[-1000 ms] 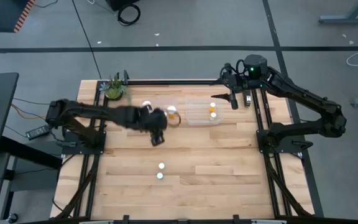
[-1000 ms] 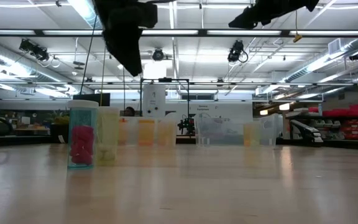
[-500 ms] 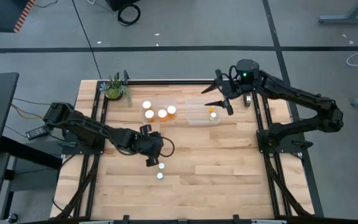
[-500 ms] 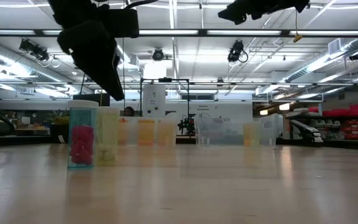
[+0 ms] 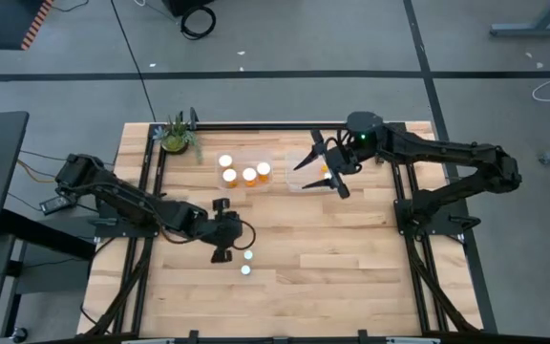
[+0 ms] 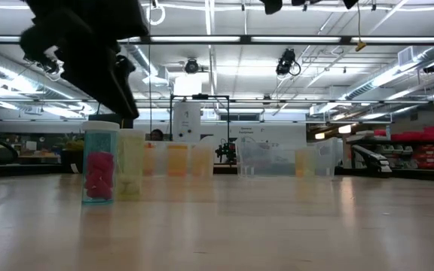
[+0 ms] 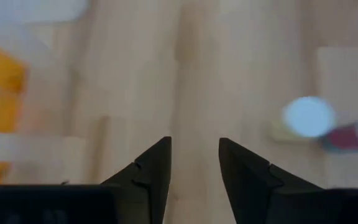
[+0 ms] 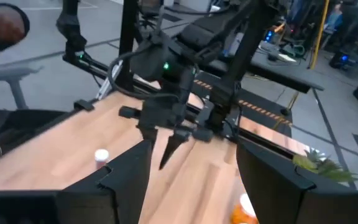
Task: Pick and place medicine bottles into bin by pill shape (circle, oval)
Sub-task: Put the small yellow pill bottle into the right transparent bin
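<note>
Two small medicine bottles (image 5: pixel 246 263) are seen standing in the middle of the worktop (image 5: pixel 351 277), toward its near edge, one just beside the other. The left claw (image 5: pixel 222 254) is positioned just beside them, low over the wood; in its wrist view the fingers are held apart with nothing between them, and a white cap (image 7: pixel 308 116) lies off to one side. A pick of one of these two is judged to be the step in hand.

Four wider bottles (image 5: pixel 243 171) are grouped near the far edge of the worktop, beside a small plant (image 5: pixel 174 137) at the far left corner. A clear bin (image 5: pixel 304 172) sits near the far edge toward the right, and the right claw (image 5: pixel 323 172) is held above it with its fingers spread and empty. Something orange is glimpsed at the bin, partly hidden by the claw; its count cannot be told. Two bottles are judged left to sort.
</note>
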Tool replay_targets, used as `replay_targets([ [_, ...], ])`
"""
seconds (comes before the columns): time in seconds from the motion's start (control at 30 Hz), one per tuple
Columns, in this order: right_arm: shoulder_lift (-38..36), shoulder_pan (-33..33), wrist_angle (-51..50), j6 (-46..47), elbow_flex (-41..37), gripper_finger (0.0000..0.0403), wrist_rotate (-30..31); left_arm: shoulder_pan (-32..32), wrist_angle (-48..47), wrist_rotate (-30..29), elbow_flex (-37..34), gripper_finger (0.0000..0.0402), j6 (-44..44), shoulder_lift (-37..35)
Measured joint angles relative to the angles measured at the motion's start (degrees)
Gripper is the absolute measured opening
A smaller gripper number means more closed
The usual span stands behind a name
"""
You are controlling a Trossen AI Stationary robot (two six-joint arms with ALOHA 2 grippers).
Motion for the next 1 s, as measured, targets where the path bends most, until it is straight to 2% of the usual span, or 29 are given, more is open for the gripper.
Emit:
replay_targets([
  [0.17, -0.51, 3.3, 1.01, 2.56, 0.02, 0.0244, 5.02, -1.73, 1.75, 3.59, -1.82, 0.0143, -2.61, 0.77],
  [0.4, -0.8, 6.6, 0.83, 4.06, 0.02, 0.0244, 10.87, -1.51, 3.74, 6.99, -6.19, 0.0175, -4.86, 0.96],
  [0.57, -0.8, 7.1, 0.79, 3.35, 0.02, 0.0244, 14.05, -0.92, 11.94, 9.87, -9.29, 0.0195, -5.15, 0.96],
  [1.0, -0.82, 7.07, 0.77, 3.02, 0.02, 0.0244, 14.38, -0.97, 20.5, 11.18, -10.09, 0.0251, -5.48, 6.47],
])
